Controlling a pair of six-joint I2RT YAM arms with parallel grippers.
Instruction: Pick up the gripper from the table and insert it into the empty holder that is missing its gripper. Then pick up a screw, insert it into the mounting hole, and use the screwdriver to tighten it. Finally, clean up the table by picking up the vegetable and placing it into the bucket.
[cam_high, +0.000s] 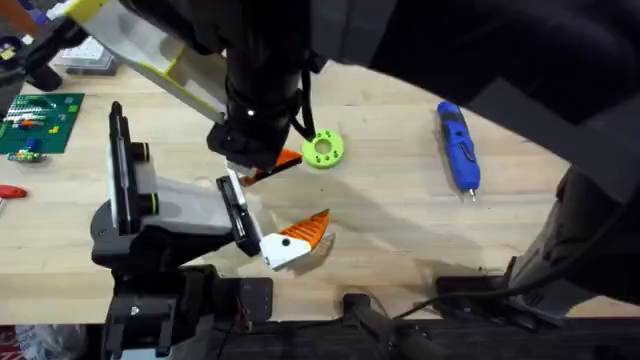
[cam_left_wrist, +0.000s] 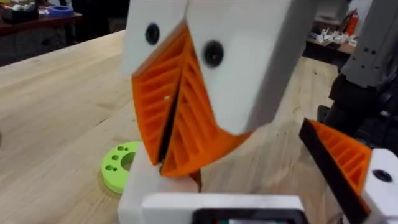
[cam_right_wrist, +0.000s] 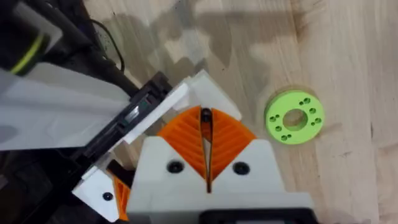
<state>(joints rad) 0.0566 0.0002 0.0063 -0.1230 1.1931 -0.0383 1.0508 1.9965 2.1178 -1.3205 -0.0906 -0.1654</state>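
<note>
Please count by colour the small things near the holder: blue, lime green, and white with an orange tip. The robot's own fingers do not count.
Blue: 1, the screwdriver
Lime green: 1, the round disc
White with an orange tip: 0
Total: 2

No legible text, label, brand, number or sign is found in any view. The green board (cam_high: 38, 122) at the table's far left edge carries small coloured markings, too small to read. The screwdriver (cam_high: 458, 146) shows pale marks on its blue body, likewise unreadable.
</note>
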